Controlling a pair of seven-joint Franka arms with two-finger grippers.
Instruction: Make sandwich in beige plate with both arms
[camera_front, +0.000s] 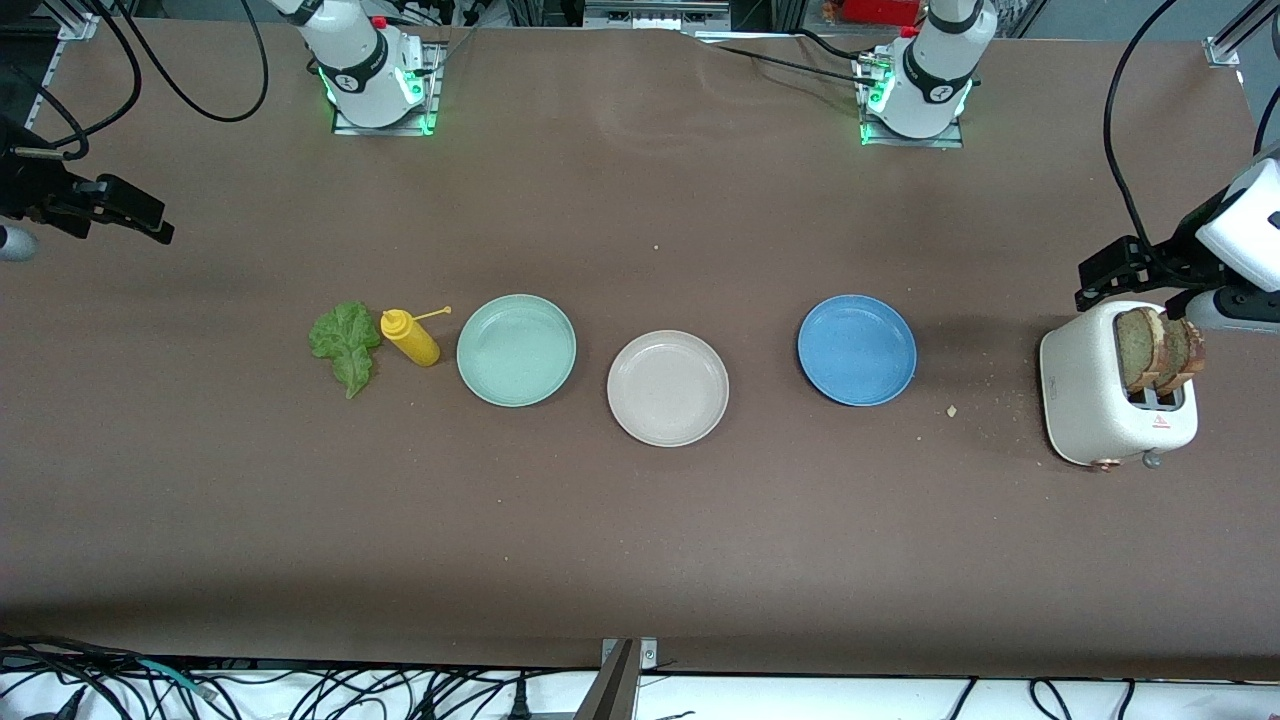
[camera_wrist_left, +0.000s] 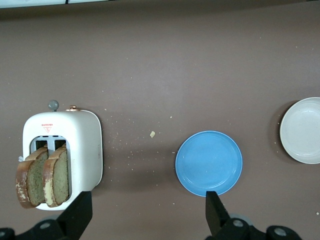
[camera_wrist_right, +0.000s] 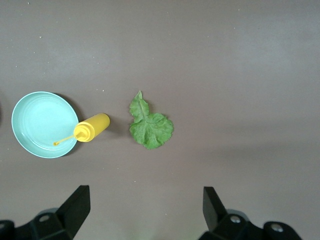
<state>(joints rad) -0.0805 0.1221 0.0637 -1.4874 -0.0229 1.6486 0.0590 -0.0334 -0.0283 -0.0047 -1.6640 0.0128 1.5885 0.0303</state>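
left gripper (camera_wrist_left: 145, 215) up over the table beside the toaster (camera_front: 1100, 400) at the left arm's end, fingers spread wide, grasping nothing; only fingertips seen in its wrist view, body cut off. right gripper (camera_wrist_right: 145, 212) likewise splayed and empty, up over the right arm's end, partly cut by the front view's edge. two bread slices (camera_front: 1160, 350) upright in the toaster slots, lower halves hidden. lettuce leaf (camera_front: 345, 345) flat on the table, just beside a yellow bottle (camera_front: 410, 337). beige plate (camera_front: 668, 388) bare, between mint-green plate (camera_front: 516, 350) and blue plate (camera_front: 857, 350).
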